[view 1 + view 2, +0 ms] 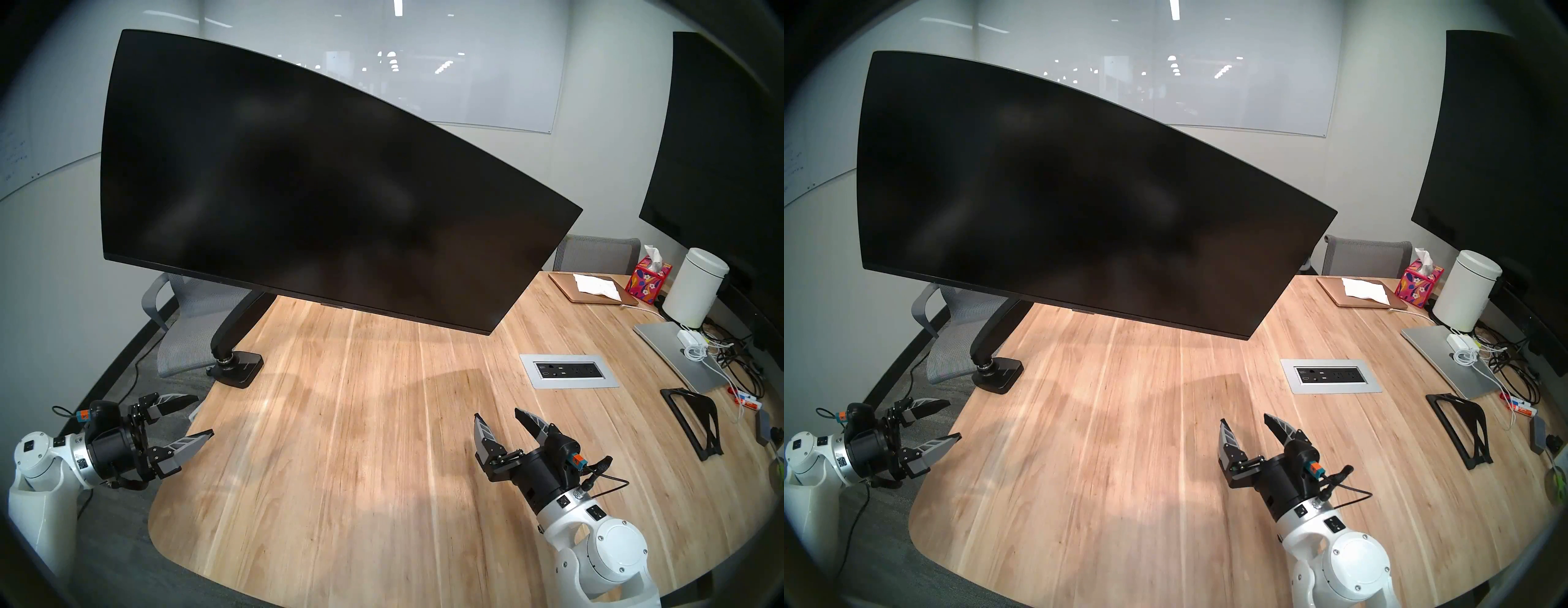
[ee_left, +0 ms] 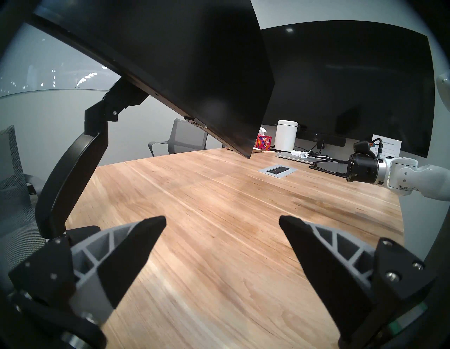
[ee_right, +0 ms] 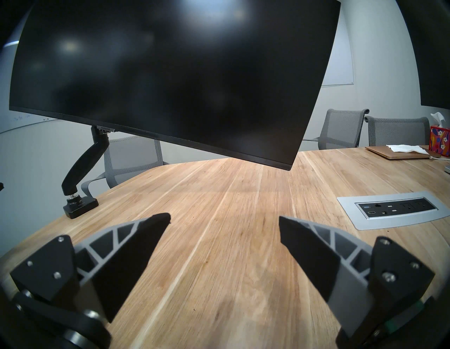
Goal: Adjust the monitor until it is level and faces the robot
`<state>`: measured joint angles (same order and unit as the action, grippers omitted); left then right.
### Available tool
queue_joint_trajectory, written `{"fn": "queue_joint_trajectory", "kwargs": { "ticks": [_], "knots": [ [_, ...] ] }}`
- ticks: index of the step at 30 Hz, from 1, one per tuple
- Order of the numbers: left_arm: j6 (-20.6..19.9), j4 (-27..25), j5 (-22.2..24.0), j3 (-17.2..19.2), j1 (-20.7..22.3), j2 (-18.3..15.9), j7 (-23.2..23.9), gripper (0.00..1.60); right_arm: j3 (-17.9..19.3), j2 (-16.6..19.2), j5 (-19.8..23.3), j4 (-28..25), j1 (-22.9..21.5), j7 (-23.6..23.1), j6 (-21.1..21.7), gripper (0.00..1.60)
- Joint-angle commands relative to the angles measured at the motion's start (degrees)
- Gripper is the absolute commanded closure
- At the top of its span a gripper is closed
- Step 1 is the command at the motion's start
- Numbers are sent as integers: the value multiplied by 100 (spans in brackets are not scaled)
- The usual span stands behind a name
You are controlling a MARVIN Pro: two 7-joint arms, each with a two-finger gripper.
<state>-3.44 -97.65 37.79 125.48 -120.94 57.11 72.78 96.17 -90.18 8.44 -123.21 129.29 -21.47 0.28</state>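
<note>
Grippers both spread wide and empty: left gripper (image 1: 193,416) off the table's (image 1: 360,446) left edge, right gripper (image 1: 496,418) low over it. Ahead and above both, I see the monitor (image 1: 297,182) on its arm (image 1: 237,327), long axis tilted, its right end dropped. That low corner looks nearer my right gripper.

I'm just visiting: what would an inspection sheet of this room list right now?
Surface: wooden table, bare in the middle, with an inset power panel.
Job's things: monitor on a black arm, blank, tilted with its right end low.
Clutter: tissue box, white canister, closed laptop, black stand, all at far right.
Grippers: left claw and right claw both open, empty, clear of the monitor.
Cables: tangle beside the laptop.
Surroundings: grey chairs, wall screen, whiteboard.
</note>
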Motion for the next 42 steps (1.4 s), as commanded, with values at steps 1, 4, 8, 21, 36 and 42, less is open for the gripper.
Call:
{"fn": "queue_joint_trajectory", "kwargs": {
  "ticks": [1, 4, 8, 21, 36, 42],
  "knots": [
    [-24, -56, 9, 42, -14, 7, -23, 0, 10, 4, -5, -117, -21, 7, 6, 0],
    [-25, -56, 7, 43, -13, 8, -21, 0, 11, 3, -6, -117, -21, 6, 7, 0],
    [-26, -56, 5, 44, -11, 9, -20, 0, 11, 2, -7, -117, -21, 5, 7, 0],
    [-30, -57, 2, 45, -10, 12, -20, 0, 20, -14, 70, -28, -114, -9, 91, 0],
    [-27, -50, 1, 42, -4, 10, -14, 0, 126, -129, 965, 477, -818, -373, 687, 0],
    [-26, -48, 0, 41, -3, 10, -12, 0, 132, -116, 1147, 795, -1219, -468, 800, 0]
  ]
}}
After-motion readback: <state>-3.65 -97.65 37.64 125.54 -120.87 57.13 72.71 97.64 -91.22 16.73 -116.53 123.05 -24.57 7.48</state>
